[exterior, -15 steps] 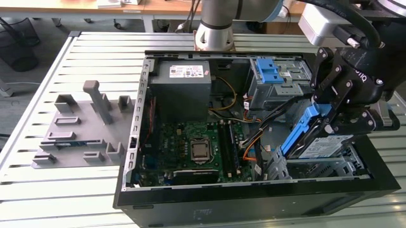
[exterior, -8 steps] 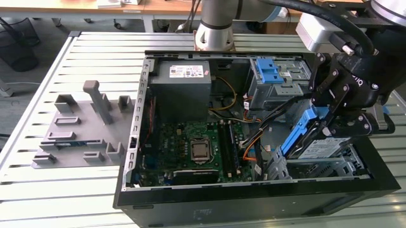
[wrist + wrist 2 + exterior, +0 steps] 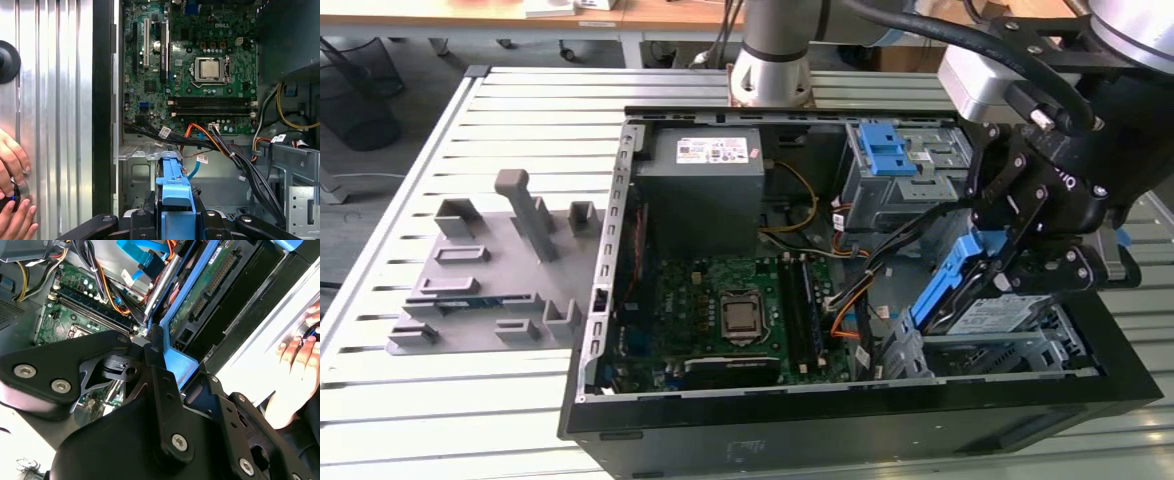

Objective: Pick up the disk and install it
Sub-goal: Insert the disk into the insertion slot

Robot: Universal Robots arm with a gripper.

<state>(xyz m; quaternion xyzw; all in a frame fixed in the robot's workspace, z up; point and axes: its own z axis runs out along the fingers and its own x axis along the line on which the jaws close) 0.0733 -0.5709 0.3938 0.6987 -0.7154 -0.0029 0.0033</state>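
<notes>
- Grey moulded fixture (image 3: 487,270): lies on the slatted metal table (image 3: 400,420), left of the case. A memory stick is in one of its slots.
- Open computer case (image 3: 854,430): lies on its side. The grey power supply (image 3: 707,175) is at the far end and the motherboard (image 3: 727,310) sits nearer.
- Blue latch with metal cage (image 3: 887,150): far right inside the case, well apart from the gripper.
- Disk (image 3: 987,316): lifted and tilted, its low edge over the drive bay (image 3: 1001,352) at the case's near right.
- Gripper (image 3: 1027,275): clamped on the disk's blue frame, fingers on either side.
- Progress, as a judgement: the pick-up is done. The install is not, since the disk is not seated level in the bay.
- The exterior view gives the disk's labelled face and its tilt.
- The second wrist view gives the disk's (image 3: 197,295) green circuit-board underside and its connector edge.
- The first wrist view looks along the frame end (image 3: 175,187) to the bay floor and the cable bundle (image 3: 220,145). A person's hand (image 3: 11,162) rests on the table outside the case.
</notes>
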